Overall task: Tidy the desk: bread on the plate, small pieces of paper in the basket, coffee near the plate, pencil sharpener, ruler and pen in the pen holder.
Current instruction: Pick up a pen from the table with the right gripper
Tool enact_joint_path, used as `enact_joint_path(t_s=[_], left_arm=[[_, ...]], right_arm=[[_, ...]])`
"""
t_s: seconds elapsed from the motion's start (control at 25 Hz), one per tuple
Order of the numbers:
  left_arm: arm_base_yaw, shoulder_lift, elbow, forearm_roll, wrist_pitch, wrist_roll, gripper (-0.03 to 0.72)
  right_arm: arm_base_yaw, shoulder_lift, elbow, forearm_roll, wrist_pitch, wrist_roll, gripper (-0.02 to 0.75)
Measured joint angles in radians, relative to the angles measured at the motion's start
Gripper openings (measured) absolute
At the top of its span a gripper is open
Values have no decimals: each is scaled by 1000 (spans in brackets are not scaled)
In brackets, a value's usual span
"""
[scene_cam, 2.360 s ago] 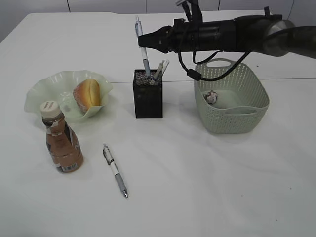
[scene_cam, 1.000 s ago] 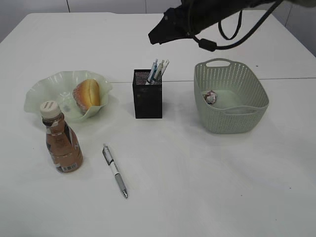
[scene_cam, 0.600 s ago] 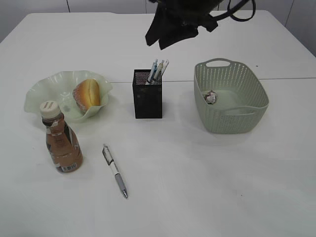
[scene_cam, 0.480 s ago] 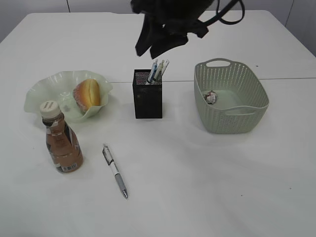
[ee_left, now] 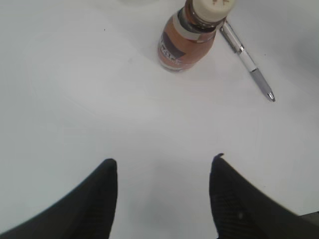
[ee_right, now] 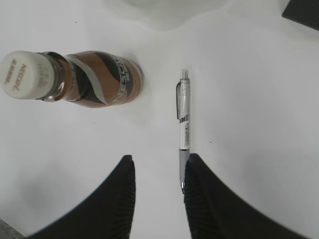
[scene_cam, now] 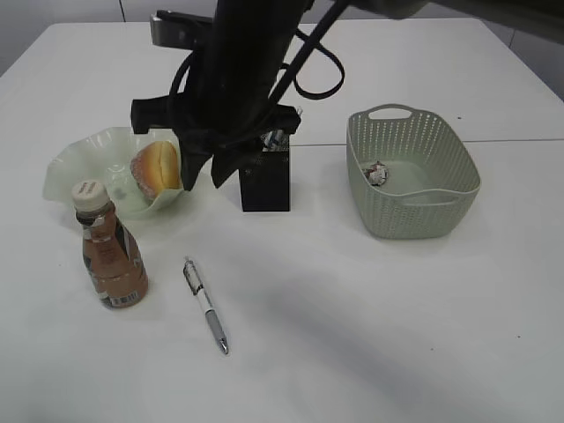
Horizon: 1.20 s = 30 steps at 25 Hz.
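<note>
A white pen (scene_cam: 205, 306) lies on the table to the right of the coffee bottle (scene_cam: 110, 260). My right gripper (scene_cam: 203, 181) hangs open over the table between the plate (scene_cam: 70, 163) and the black pen holder (scene_cam: 269, 189). In the right wrist view the pen (ee_right: 184, 124) lies below, its tip by my right gripper's (ee_right: 158, 159) right finger, and the coffee (ee_right: 79, 82) is to the left. The bread (scene_cam: 157, 166) sits on the plate. A small piece of paper (scene_cam: 377, 173) lies in the basket (scene_cam: 414, 207). My left gripper (ee_left: 164, 162) is open and empty, short of the coffee (ee_left: 192, 35) and pen (ee_left: 247, 62). The ruler and pencil sharpener are out of view.
My right arm crosses in front of the pen holder and hides part of its top and of the pens in it. The plate's rim (ee_right: 164, 10) and a corner of the pen holder (ee_right: 304, 10) edge the right wrist view. The left arm does not show in the exterior view.
My right gripper let a pen go into the pen holder, then swung from above and behind the holder forward and left to beside the plate. The left gripper's opening is unchanged.
</note>
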Motion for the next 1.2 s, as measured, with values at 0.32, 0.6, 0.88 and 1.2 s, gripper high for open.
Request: enact_joint_path(t_s=[0.32, 0.6, 0.88, 1.2], left_arm=[[0, 0, 0, 25, 0, 2, 433], [0, 0, 0, 27, 0, 2, 433], [0, 0, 0, 42, 0, 4, 433], [0, 0, 0, 57, 0, 4, 433]], right_arm=[[30, 98, 0, -21, 0, 9, 321], [47, 163, -3, -50, -2, 64, 388], [54, 209, -8, -62, -4, 84, 388], [69, 253, -15, -73, -8, 90, 330]])
